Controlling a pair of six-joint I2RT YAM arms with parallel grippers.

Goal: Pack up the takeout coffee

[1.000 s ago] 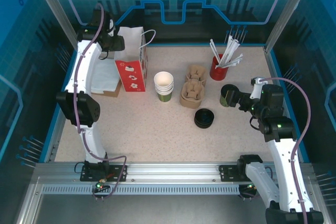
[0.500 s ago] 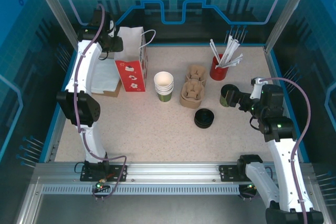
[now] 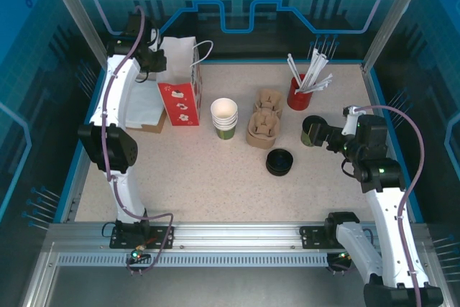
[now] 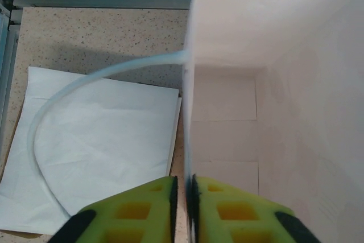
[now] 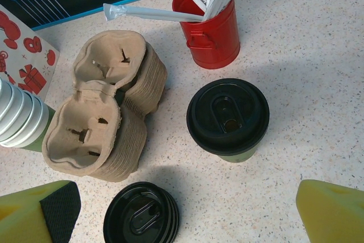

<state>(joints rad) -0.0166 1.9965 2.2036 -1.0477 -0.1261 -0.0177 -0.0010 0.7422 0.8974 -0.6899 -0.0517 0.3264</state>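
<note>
top external view: the coffee (image 3: 311, 131) stands on the table (image 3: 208, 177) towards the right side, between the red tin (image 3: 298, 95) of straws behind it and the lid stack (image 3: 279, 162) nearer the arms. it is upright, so its long axis runs straight up from the table, black lid on top and base down. the right gripper (image 3: 325, 136) lies just to its right, pointing at it from the side.

from the right wrist the lid faces the camera. a sliver of green wall shows under its near rim, and the small sip hole sits on the half of the lid nearer the gripper. the two yellow fingers (image 5: 330, 211) are spread wide at the lower corners. the coffee is ahead of them and apart from both, so this gripper is released and carries nothing. left of the coffee are the carriers (image 5: 108, 106), a nested pile of brown pulp trays, and further left the cup stack (image 5: 20, 119).

at the far left of the table the bag (image 3: 180, 70) stands open, white with a red printed side. the left gripper (image 4: 183, 197) is at its rim. from the left wrist the yellow pads are still closing, with the bag's thin side wall between them, one inside and one outside. the handle (image 4: 54, 106) loops out over a flat white sheet (image 4: 108, 146) lying beside the bag.
</note>
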